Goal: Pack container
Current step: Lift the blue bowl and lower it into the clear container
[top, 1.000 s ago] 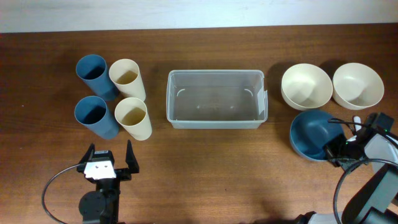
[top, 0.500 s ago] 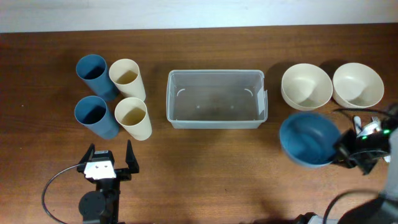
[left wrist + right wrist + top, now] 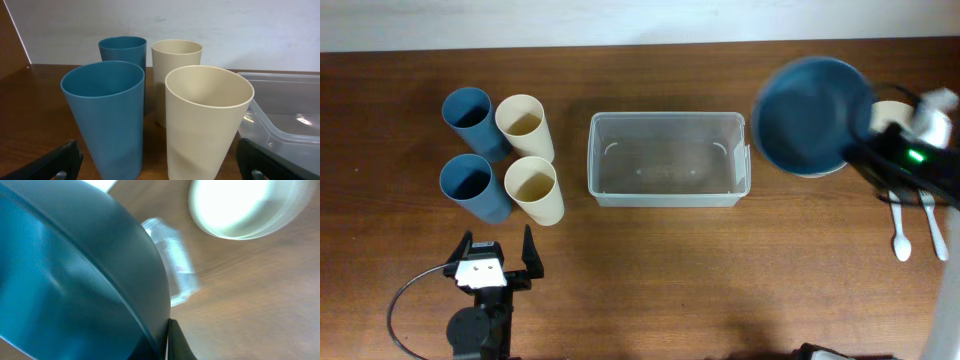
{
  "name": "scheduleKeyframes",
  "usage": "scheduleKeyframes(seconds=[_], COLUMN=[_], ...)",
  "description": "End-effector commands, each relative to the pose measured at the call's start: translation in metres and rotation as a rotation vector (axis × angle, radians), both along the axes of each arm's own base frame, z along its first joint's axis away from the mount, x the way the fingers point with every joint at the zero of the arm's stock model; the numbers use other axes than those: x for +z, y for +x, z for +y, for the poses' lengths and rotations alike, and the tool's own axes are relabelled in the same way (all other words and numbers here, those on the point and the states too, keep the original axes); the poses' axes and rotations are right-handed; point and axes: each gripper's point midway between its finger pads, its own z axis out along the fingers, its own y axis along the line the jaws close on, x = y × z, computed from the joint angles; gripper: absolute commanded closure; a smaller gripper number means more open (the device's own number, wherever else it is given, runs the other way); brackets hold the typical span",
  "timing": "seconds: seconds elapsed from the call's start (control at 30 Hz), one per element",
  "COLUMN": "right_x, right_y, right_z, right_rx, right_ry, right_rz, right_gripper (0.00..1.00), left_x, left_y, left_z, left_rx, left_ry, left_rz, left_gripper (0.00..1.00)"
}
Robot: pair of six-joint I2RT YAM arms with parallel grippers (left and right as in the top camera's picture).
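Spoons only in overhead view; right claw tight on blue bowl; left claw wide

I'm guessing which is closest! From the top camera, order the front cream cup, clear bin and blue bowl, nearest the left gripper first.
1. Front cream cup, just ahead of the left gripper.
2. Clear bin, middle of the table.
3. Blue bowl, far right, raised.
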Motion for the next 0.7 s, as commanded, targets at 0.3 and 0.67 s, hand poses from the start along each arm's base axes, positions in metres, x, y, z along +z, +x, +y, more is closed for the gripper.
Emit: scheduleKeyframes(seconds=[0.3, 0.67], right_x=[-0.127, -0.187], right_y=[0.061, 0.082], right_z=[0.115, 0.118], right_rx=[0.229, 0.245], right_ry=[-0.004, -0.094], right_rz=[0.357, 0.428], right_gripper=[0.96, 0.96], left_x=[-0.001, -0.001], left_y=[0.0, 0.0], left_z=[0.0, 0.0], left_rx=[0.002, 0.002], left_ry=[0.017, 0.017], left_rz=[-0.002, -0.002], left_gripper=[0.0, 0.0])
